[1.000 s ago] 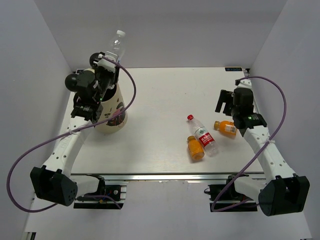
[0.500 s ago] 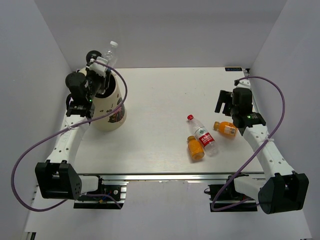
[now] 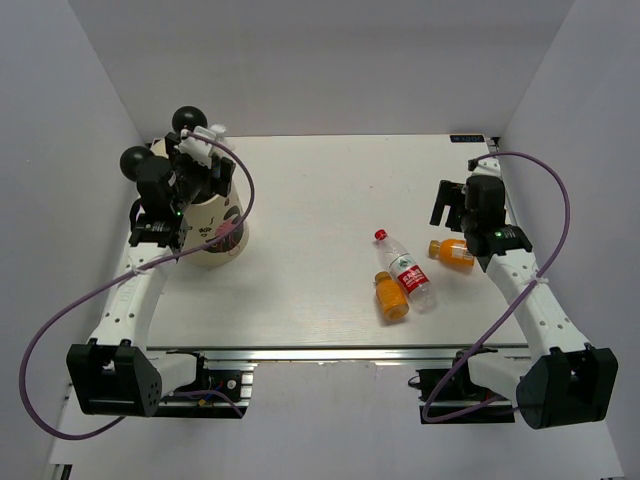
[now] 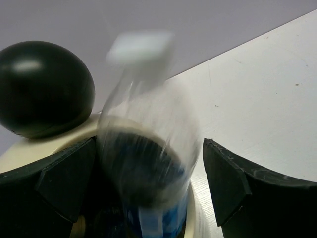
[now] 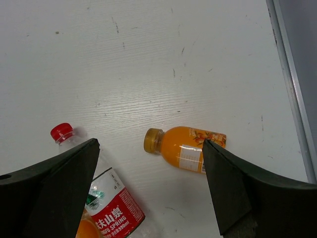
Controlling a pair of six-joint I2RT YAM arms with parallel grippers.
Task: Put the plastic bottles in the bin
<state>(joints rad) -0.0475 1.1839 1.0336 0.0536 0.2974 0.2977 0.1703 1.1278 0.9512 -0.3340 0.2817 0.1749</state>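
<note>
The cream-white bin with two black ball ears stands at the table's far left. My left gripper hangs right over its dark opening, open. Between its fingers a clear bottle with a blue label shows blurred, cap up, its lower end inside the bin's rim. A red-capped bottle and an orange bottle lie side by side right of centre. A second orange bottle lies on its side under my open right gripper, which stands above it without touching.
The white table is walled in by grey panels on three sides. A metal rail runs along the table's right edge, close to the second orange bottle. Purple cables loop off both arms.
My left gripper came down from high above the bin to its mouth and opened. The blue-labelled bottle it held upright has been let go and is dropping in. The right arm has not moved.
</note>
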